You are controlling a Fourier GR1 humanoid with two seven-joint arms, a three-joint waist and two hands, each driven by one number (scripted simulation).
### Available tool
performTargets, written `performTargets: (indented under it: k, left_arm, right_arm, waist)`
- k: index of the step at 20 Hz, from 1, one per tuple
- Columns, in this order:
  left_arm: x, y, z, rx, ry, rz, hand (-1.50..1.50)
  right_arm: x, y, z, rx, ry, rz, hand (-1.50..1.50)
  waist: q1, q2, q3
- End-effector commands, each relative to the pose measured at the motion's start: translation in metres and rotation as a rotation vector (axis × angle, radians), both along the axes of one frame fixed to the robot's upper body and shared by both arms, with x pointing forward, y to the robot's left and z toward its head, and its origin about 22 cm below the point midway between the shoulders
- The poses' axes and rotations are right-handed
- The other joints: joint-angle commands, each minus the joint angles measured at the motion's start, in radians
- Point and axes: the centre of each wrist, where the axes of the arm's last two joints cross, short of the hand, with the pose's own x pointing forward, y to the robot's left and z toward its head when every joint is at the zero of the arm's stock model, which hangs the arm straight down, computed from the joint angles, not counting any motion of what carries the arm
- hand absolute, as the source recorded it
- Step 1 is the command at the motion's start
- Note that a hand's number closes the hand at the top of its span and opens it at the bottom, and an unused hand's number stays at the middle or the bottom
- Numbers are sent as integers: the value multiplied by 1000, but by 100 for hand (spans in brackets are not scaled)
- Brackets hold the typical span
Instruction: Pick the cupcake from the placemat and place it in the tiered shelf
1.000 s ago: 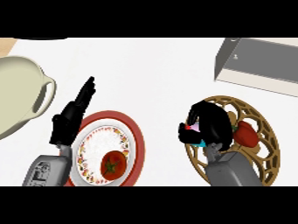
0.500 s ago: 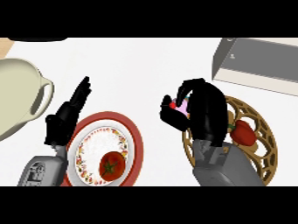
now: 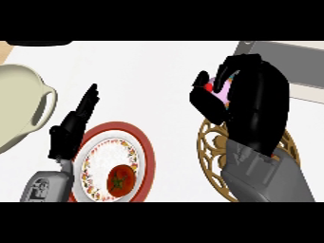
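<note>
My right hand (image 3: 252,102) is raised above the counter with its fingers and thumb curled round the cupcake (image 3: 219,89), of which only pink frosting and a red dot show between them. It is above the upper edge of the round gold wire placemat (image 3: 214,142), which the forearm largely covers. The grey tiered shelf (image 3: 298,69) stands at the upper right, just right of the hand. My left hand (image 3: 70,128) rests open at the lower left, fingers pointing up.
A red-rimmed plate (image 3: 143,142) with a tomato (image 3: 121,179) on it lies beside the left hand. A large cream pot (image 3: 6,107) with a handle fills the left edge.
The right hand has lifted the cupcake off the placemat and carried it up and toward the shelf. The left hand has hardly moved.
</note>
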Motion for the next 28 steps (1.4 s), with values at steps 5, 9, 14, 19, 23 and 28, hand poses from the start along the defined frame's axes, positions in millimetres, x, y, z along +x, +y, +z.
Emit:
performTargets:
  k: [5,9,14,19,23,28]
  left_arm:
    - [7,9,11,-19,11,6,0]
    - [-1,-1,-1,2,-7,10,0]
    - [-6,-11,-13,13,-1,-7,0]
    - [10,-1,-10,-5,4,1,0]
    - [3,0,-4,-8,10,6,0]
    - [-8,-8,-10,-3,4,-6,0]
  right_arm:
    - [7,-25,56,-41,-56,-213,150]
    - [3,-31,80,-48,-67,-255,150]
    - [36,-64,84,-74,-106,-311,150]
    - [60,-86,111,-85,-137,-360,150]
    - [67,-100,108,-129,-151,-376,150]
    - [85,-116,102,-234,-151,-390,150]
  waist:
    - [0,1,0]
    - [0,0,0]
    - [2,3,0]
    - [2,5,0]
    - [4,4,0]
    - [6,4,0]
